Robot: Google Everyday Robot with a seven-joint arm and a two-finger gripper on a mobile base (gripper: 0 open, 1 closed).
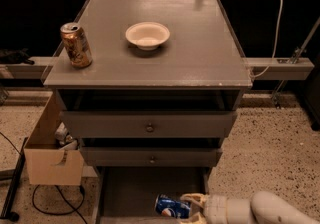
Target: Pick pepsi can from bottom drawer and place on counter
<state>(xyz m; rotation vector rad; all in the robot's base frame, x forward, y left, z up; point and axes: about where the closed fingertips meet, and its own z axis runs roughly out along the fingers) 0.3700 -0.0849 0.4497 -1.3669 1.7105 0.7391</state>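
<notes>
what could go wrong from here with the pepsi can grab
The pepsi can lies on its side in the bottom drawer, so it may roll away from the gripper at its end. Lifted carelessly, it could clip the knobbed drawer above. On the counter, the bowl crowds the middle.

High frontal view — downward over counter point(200, 53) and bottom drawer point(130, 193); end effector point(192, 207) at lower edge.
</notes>
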